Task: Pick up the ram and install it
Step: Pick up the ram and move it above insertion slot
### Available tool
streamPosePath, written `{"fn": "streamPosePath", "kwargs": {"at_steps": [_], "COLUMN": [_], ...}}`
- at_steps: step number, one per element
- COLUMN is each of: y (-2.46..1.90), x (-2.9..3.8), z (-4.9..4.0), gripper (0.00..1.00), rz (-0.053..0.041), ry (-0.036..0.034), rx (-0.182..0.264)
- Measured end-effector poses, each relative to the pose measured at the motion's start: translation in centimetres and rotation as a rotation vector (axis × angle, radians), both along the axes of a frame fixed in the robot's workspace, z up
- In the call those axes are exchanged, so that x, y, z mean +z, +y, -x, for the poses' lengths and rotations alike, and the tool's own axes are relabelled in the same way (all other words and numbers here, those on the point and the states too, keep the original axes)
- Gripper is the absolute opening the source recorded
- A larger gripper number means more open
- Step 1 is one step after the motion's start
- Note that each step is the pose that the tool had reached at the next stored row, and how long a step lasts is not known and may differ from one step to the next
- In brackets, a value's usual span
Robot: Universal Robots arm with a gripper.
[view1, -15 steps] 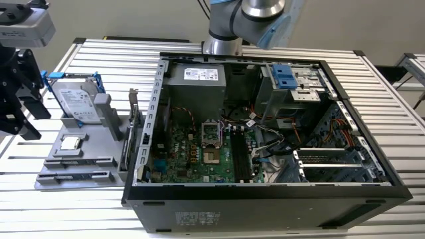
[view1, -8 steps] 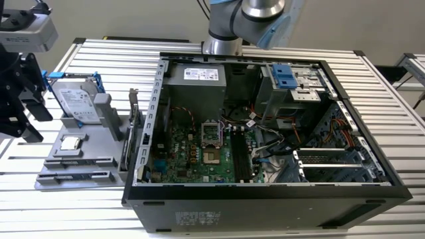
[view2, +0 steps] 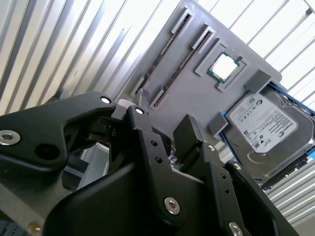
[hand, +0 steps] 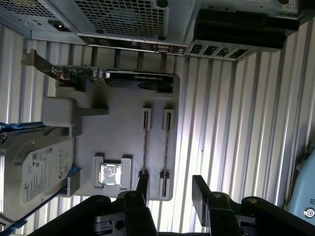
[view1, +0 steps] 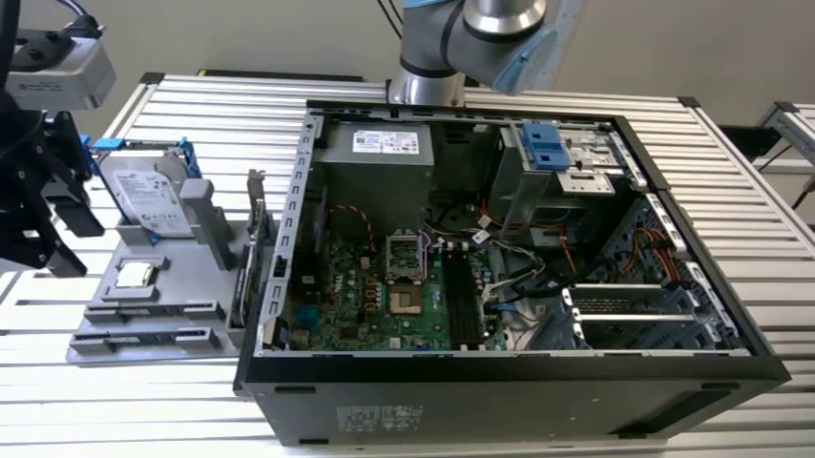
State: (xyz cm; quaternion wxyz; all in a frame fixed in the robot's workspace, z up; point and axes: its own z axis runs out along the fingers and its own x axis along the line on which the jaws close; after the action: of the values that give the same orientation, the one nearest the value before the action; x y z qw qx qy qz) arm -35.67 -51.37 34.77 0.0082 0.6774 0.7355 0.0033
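Observation:
Two slim dark ram sticks stand on edge side by side in slots of a grey holder. In the exterior view the sticks lie at the holder's near end. My gripper hangs open above that end of the holder, and one fingertip lines up over the end of one stick. Nothing is between the fingers. The second wrist view shows the gripper over the same slots. At the exterior view's left the gripper is off the table, beside the holder.
The holder also carries a silver hard drive in a blue frame, a processor chip and a graphics card on edge. The open computer case stands to the exterior view's right, with long memory slots on its motherboard.

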Motion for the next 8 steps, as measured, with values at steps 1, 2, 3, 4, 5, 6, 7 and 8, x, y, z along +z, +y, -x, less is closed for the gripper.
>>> {"fn": "streamPosePath", "kwargs": {"at_steps": [1, 2, 3, 4, 5, 6, 7, 8], "y": [0.0, 0.0, 0.0, 0.0, 0.0, 0.0, 0.0, 0.0], "x": [-0.07, -0.16, -0.24, -0.31, -0.38, -0.46, -0.54, -0.62], "z": [0.0, 0.0, 0.0, 0.0, 0.0, 0.0, 0.0, 0.0], "gripper": [1.0, 1.0, 1.0, 1.0, 1.0, 1.0, 1.0, 1.0], "rz": [0.0, -0.0001, 0.0, 0.0, 0.0, 0.0, 0.0, 0.0], "ry": [0.0, -0.0001, -0.0001, 0.0, 0.0001, 0.0, 0.0, 0.0], "rx": [0.0, 0.0, 0.0, 0.0, 0.0, 0.0, 0.0, 0.0]}}
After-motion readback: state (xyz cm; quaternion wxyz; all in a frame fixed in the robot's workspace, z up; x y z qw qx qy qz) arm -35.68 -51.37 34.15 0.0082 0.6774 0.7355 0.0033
